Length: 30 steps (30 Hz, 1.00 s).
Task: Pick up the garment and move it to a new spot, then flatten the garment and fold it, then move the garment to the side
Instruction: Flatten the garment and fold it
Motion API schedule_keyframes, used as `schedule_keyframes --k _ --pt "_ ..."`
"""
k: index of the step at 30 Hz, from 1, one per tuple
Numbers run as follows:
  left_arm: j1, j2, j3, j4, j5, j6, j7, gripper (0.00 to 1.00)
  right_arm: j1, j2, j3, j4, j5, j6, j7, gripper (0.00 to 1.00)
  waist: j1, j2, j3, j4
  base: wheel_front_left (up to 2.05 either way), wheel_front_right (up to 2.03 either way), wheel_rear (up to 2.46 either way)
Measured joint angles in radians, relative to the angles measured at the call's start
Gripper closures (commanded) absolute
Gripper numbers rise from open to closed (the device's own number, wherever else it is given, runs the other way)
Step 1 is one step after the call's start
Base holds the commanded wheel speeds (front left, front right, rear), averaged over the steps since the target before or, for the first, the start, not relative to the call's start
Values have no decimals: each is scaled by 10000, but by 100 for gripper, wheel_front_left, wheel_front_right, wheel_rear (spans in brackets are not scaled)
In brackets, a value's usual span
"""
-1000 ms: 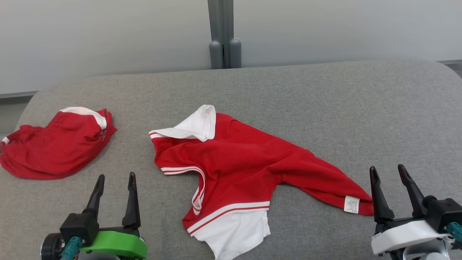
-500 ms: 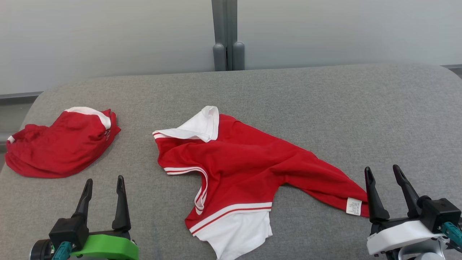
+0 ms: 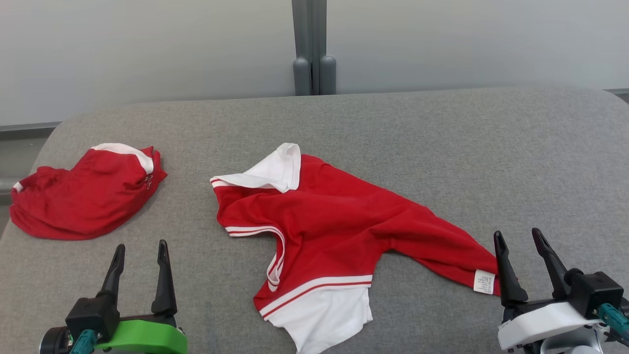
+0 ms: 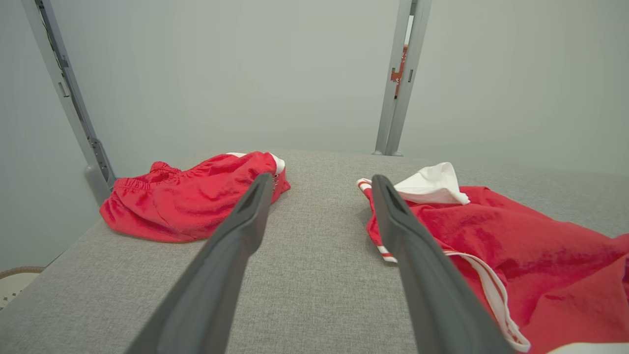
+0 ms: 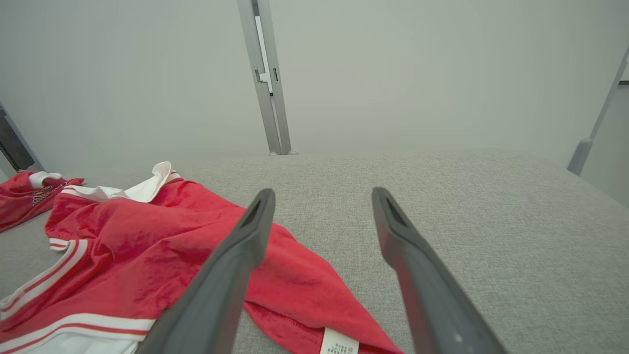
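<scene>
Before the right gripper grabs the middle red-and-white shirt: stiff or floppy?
Likely floppy: the shirt lies creased, with its white flap folded over, so it should drape from one pinch. Probably light, being thin fabric. Pushed, it would likely bunch on the textured grey surface rather than slide.

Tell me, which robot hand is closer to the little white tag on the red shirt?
Right. The right gripper sits just beside the tag. The left gripper is far off, across the whole shirt.

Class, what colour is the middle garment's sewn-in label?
White label, clearest in the head view.
</scene>
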State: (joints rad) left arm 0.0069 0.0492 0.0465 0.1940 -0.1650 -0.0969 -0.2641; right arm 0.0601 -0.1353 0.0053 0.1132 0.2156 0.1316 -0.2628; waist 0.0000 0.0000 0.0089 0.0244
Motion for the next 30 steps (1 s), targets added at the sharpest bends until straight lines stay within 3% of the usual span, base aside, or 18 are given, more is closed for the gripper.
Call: schedule_keyframes --k 22,30 --pt "13 0 -67 77 12 -12 0 0 -6 -4 8 163 2 0 0 0 0 0 -40 18 0 0 0" --pt "339 2 -1825 1068 42 -247 0 0 -7 -211 -445 1421 -171 0 0 0 0 0 19 3 0 0 0"
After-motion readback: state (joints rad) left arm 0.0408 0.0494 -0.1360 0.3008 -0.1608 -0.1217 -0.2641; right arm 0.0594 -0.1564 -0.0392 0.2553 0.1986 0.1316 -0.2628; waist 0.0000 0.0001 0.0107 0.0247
